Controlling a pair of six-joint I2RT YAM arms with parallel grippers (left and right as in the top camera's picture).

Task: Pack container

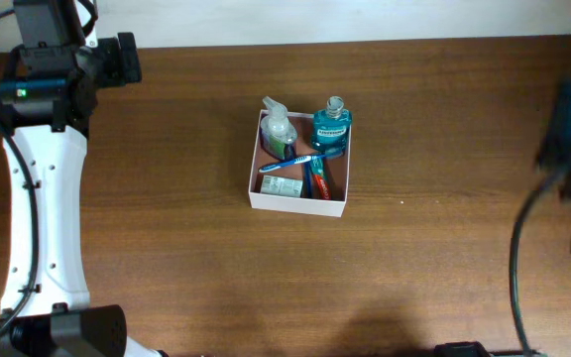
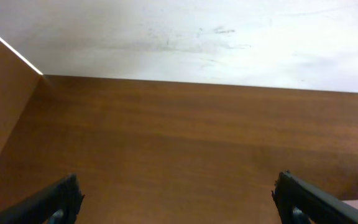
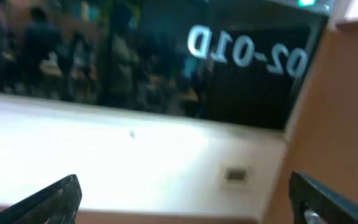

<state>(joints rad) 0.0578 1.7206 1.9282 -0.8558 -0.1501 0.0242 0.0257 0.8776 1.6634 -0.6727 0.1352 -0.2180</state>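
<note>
1. Overhead: the container [image 1: 298,203] is sitting mid-table [image 1: 444,248], carrying a clear pump bottle [image 1: 279,126], a blue mouthwash bottle [image 1: 332,131], a toothbrush [image 1: 298,160], a toothpaste tube [image 1: 317,181] and a small white box [image 1: 281,185]. The left arm [image 1: 43,198] and right arm [image 1: 568,129] (blurred) are standing well apart from it.
2. Left wrist: the left gripper [image 2: 179,202] is gaping wide and gripping nothing, with only bare wood between its fingers.
3. Right wrist: the right gripper [image 3: 185,199] is spreading wide too, empty and facing a wall [image 3: 135,155]. Packing is looking finished to me; next comes only checking for stray items.
</note>
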